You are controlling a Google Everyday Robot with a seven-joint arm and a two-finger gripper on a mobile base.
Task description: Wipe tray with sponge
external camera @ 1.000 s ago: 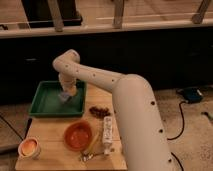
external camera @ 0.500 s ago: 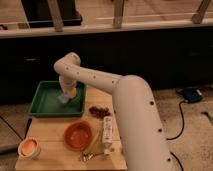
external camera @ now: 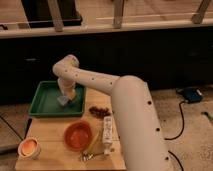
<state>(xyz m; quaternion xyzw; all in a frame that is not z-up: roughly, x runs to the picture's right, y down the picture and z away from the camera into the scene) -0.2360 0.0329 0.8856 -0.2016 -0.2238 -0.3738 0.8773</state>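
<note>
Camera view, from the bottom up: an orange bowl [external camera: 78,135] and a white remote [external camera: 107,131] lie on the wooden table [external camera: 50,131]. Further back, left of centre, the gripper [external camera: 64,98] lowers the sponge [external camera: 63,100], clamped tight, into the green tray [external camera: 47,100]. Lowering the sponge appears underway; next likely calls for sweeping across the tray's bare floor.

My view is dim, warm-tinted and soft all over, with the dark wall murky and the gripper [external camera: 64,98] blurred over the tray [external camera: 44,100].
</note>
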